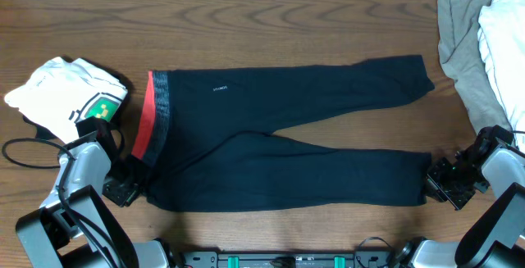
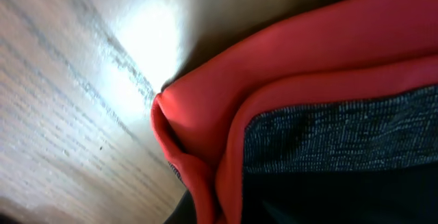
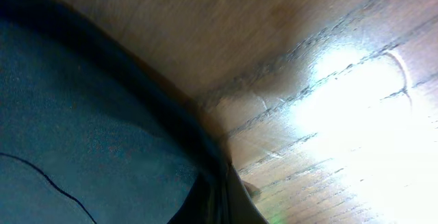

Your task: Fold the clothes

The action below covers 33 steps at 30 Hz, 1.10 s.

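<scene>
Dark trousers [image 1: 287, 145] lie spread flat across the middle of the desk [image 1: 246, 22]; my left jaws clamp the near waistband [image 1: 152, 112] corner, my right jaws the near leg's cuff [image 1: 420, 178]; no fold made yet.

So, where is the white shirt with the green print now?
In the overhead view the white shirt lies at the table's left side, just left of the trousers' red waistband edge and beyond the left gripper.
</scene>
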Available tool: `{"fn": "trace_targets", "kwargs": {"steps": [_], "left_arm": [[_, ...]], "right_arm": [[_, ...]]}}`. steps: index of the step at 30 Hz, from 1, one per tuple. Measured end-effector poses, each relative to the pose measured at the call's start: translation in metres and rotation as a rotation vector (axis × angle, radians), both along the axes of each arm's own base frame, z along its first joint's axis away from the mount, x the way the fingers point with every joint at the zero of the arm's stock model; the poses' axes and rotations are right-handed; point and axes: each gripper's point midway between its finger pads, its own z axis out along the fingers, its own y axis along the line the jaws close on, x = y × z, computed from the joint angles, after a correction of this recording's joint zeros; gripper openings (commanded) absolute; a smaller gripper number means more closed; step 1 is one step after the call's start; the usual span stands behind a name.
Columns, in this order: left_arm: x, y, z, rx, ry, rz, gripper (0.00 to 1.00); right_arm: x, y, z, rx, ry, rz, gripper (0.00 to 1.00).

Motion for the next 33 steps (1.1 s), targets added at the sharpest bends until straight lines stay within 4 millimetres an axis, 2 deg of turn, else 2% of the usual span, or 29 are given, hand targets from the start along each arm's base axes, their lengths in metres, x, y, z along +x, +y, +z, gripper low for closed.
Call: {"fn": "trace_targets", "kwargs": {"steps": [4,7,11,14,22,27,33], "left_arm": [[-0.005,-0.004,0.005,-0.015,0.012,-0.005,0.06],[-0.003,-0.007,0.015,-0.024,-0.026,-0.021,0.06],[0.005,-0.007,0.038,-0.006,-0.113,-0.034,0.06],[0.01,-0.008,0.058,0.019,-0.191,-0.044,0.06],[0.011,-0.012,0.1,0.084,-0.369,-0.06,0.06],[0.008,-0.019,0.122,0.095,-0.451,-0.067,0.06],[0.008,-0.02,0.148,0.119,-0.511,-0.071,0.06]], "right_arm": [[-0.001,0.002,0.009,0.025,0.028,0.0,0.01],[0.01,-0.004,0.024,0.022,0.012,0.004,0.01],[0.025,-0.015,0.051,-0.006,-0.044,0.001,0.01],[0.029,-0.023,0.074,-0.036,-0.092,-0.017,0.01],[0.021,-0.044,0.125,-0.123,-0.211,-0.089,0.01],[0.012,-0.05,0.139,-0.154,-0.243,-0.122,0.01],[0.01,-0.049,0.14,-0.152,-0.243,-0.126,0.01]]}}
